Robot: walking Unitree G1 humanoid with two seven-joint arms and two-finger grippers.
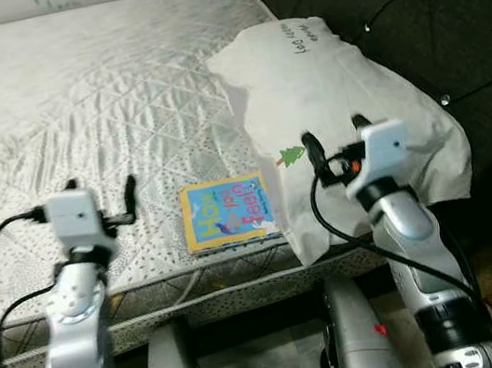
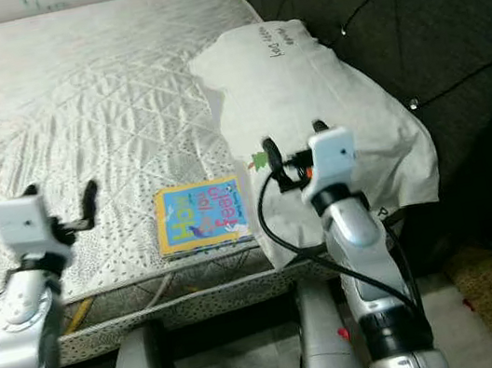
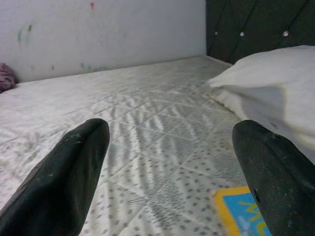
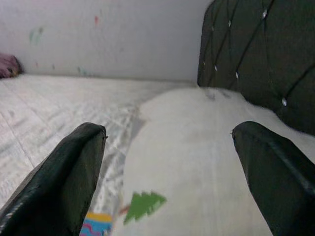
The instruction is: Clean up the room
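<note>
Both your left hand and right hand hover wide, empty; the book by the bed's front edge, touching the pillow, remains untidied.

1. Head stereo pair looks forward and down over the mattress, sharing the pillow and book.
2. Wrist cameras sit low near the mattress's front edge, both facing the far wall.
</note>
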